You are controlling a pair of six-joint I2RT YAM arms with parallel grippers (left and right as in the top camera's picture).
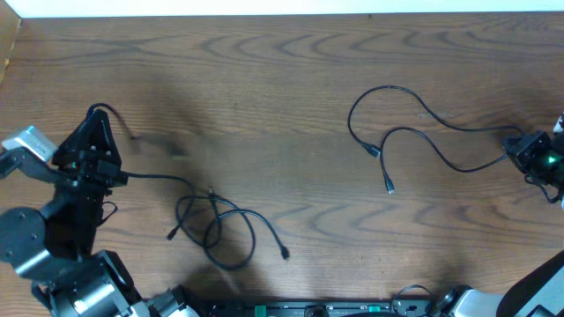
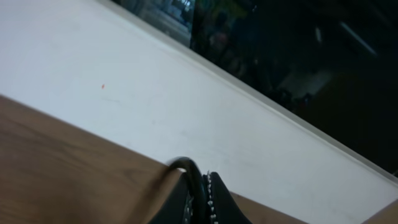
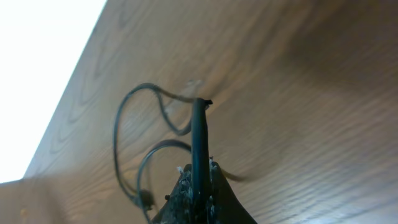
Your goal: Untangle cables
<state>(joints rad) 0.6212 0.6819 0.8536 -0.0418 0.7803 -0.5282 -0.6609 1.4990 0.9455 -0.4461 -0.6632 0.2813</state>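
Knotted cables [image 1: 216, 220]: a small bunch of thin black loops lies flat on the table [image 1: 282, 70], near its front edge and left of the middle; two plug ends stick out of the bunch, one to the left and one to the lower right.
Long strand [image 1: 154, 178]: it leaves the bunch on the left side and runs almost straight to the left, toward the left arm. In my judgement this is the line along which a pull would act.
Left gripper [image 1: 97, 123]: it is left of the bunch and farther from the front edge, and is by far the nearer one. The jaws are pressed together on the long strand. In the left wrist view a black loop [image 2: 186, 165] curls over the tips of the left gripper [image 2: 202, 199].
Loose cable [image 1: 410, 130]: a second cord lies in two open curves on the right half of the table, well apart from the bunch and not touching it.
Right gripper [image 1: 514, 150]: it is at the right end of the loose cable, with the jaws closed on it. In the right wrist view the cord [image 3: 198, 137] stands up from between the tips of the right gripper [image 3: 198, 186].
Judgement: the knot is for the left arm, and a pull away to the left may only tighten it.
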